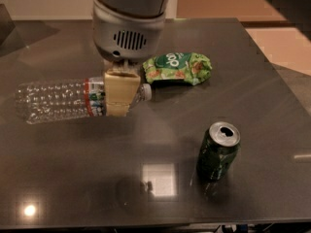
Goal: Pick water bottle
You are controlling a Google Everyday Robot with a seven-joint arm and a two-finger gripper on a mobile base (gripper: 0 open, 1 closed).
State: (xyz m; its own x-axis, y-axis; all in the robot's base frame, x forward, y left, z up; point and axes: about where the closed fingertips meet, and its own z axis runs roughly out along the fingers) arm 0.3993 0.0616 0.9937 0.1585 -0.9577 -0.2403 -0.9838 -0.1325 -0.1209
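gripper (118, 98) at 11 o'clock, pinching water bottle (53, 100) beside its neck | bottle: clear, ribbed, lying horizontal, white cap toward 3 o'clock, red-edged label | green can (218, 149) at 4 o'clock on surface (252, 81)

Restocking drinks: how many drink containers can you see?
2. The water bottle is held sideways at left, near its cap, by the gripper; the green can stands front right. The arm may hide others.

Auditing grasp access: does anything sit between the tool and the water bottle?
Nothing visible does. The tool is shut on the water bottle beside its label; the green snack bag and soda can lie outside that grip.
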